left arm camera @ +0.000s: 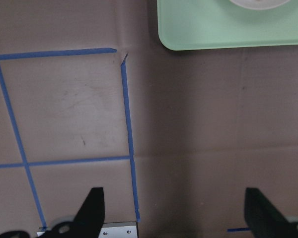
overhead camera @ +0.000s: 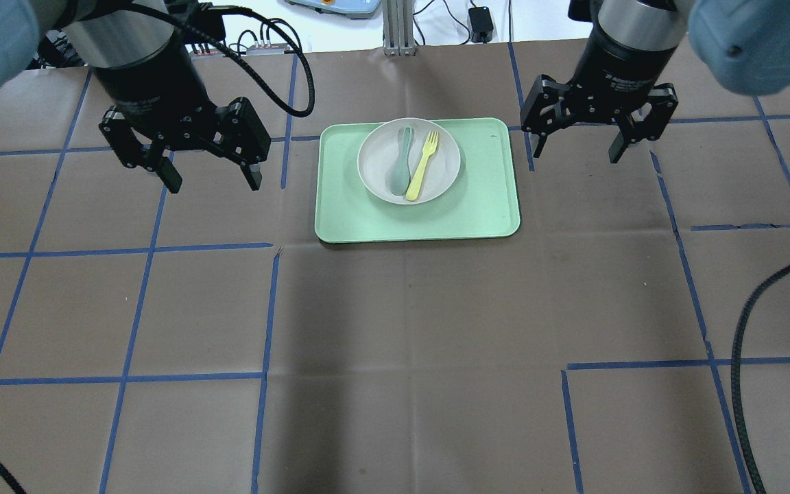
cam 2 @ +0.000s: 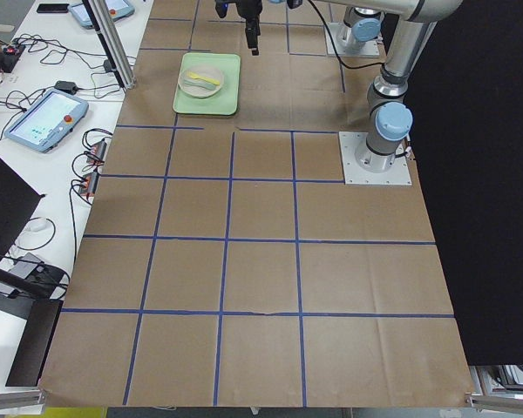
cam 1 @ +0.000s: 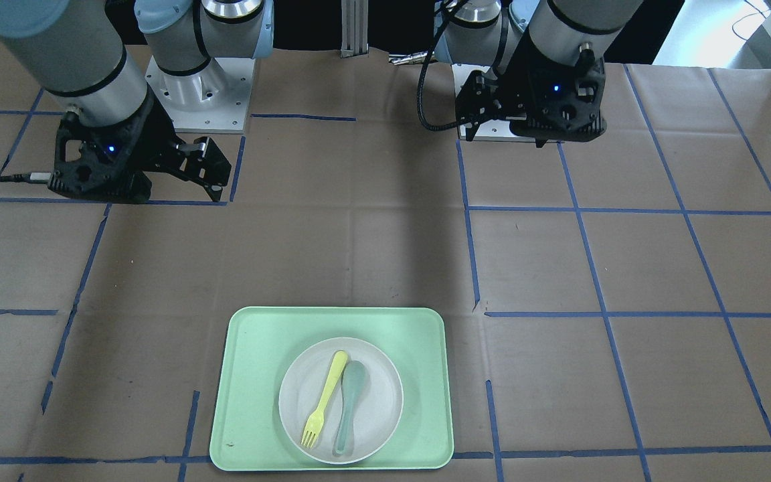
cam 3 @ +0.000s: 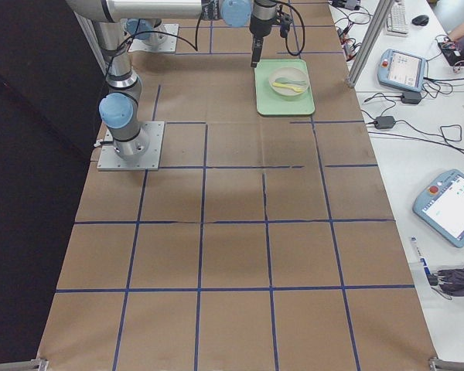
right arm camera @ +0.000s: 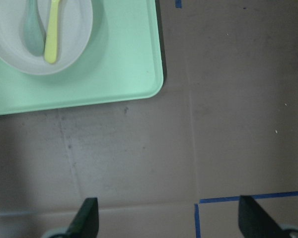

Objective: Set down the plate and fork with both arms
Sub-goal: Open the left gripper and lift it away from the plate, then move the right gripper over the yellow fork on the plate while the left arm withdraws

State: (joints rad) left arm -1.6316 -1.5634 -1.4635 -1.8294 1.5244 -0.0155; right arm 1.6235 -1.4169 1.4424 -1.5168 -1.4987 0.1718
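The off-white plate (overhead camera: 376, 165) sits on the far part of the light-green tray (overhead camera: 477, 206). The pale-yellow fork (overhead camera: 423, 167) lies in the plate beside a grey-green spoon (overhead camera: 400, 161). In the front-facing view the plate (cam 1: 379, 381) holds the fork (cam 1: 325, 400) and the spoon (cam 1: 349, 408). My left gripper (overhead camera: 214, 184) is open and empty, above the table left of the tray. My right gripper (overhead camera: 577, 151) is open and empty, right of the tray. The right wrist view shows the plate (right arm camera: 74, 29) and the fork (right arm camera: 52, 29) beyond the open gripper (right arm camera: 170, 218).
Brown paper with blue tape lines (overhead camera: 271, 309) covers the table. The left wrist view shows the tray's corner (left arm camera: 228, 29) and bare paper under the open gripper (left arm camera: 175, 213). Black cables (overhead camera: 745, 384) hang at the near right and left. Both arm bases (cam 1: 198, 100) stand at the robot's side.
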